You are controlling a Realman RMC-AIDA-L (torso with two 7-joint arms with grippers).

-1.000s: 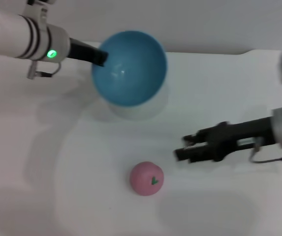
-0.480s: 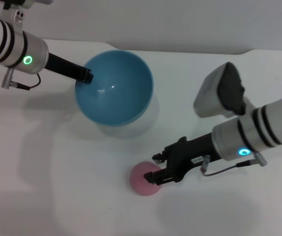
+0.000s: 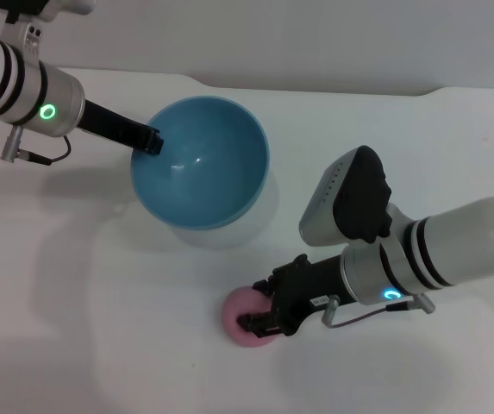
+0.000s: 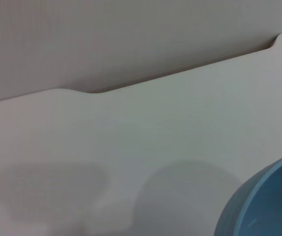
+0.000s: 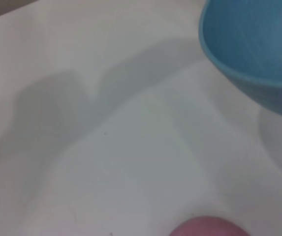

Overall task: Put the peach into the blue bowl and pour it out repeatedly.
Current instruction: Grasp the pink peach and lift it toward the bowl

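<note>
The blue bowl (image 3: pixel 202 177) hangs tilted above the table at the back left, its opening facing me; it looks empty. My left gripper (image 3: pixel 150 139) is shut on its left rim. The bowl's edge also shows in the left wrist view (image 4: pixel 266 204) and in the right wrist view (image 5: pixel 254 44). The pink peach (image 3: pixel 236 316) lies on the table in front of the bowl. My right gripper (image 3: pixel 262 309) is low at the peach's right side, with its jaws apart at the fruit's upper right edge and over its middle. The peach's top shows in the right wrist view (image 5: pixel 207 227).
The white table (image 3: pixel 100 328) ends at a back edge with a step (image 3: pixel 440 89) at the far right. The bowl's shadow (image 3: pixel 229 228) falls on the table under it.
My right gripper has come in from the right and lowered around the peach, which shifted slightly left. My left gripper has moved the bowl a little left and down.
</note>
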